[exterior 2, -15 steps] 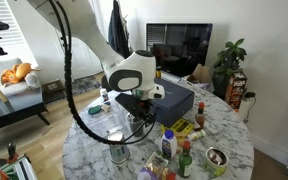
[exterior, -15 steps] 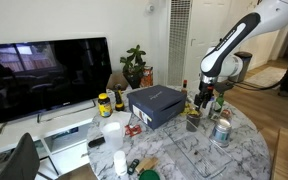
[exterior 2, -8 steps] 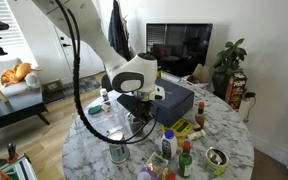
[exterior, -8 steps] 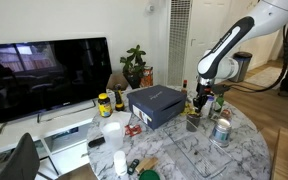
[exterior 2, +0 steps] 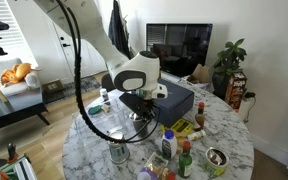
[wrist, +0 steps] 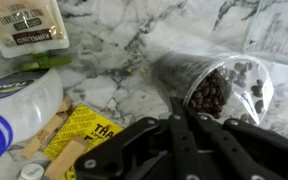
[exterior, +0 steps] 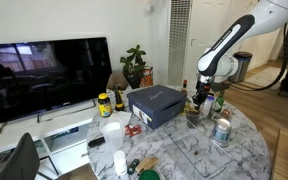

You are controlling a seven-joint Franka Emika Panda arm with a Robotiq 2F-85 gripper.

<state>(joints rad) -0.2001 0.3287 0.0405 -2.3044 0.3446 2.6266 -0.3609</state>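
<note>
fingers (wrist: 173, 116) shut tight at rim of bean cup (wrist: 220, 88); hold on wall unclear. risk: weak pinch slips, cup tips, beans spill onto tabletop (wrist: 134, 45) beside cup.

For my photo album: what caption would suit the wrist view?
Shut pincer over a marble table, right beside a clear cup of dark brown pieces.

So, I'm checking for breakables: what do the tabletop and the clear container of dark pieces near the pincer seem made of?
Tabletop: marble or a marble-look stone, white with grey veins, smooth with a slight sheen. Container: clear wall with dark pieces showing through; thin plastic or glass, I cannot tell which.
</note>
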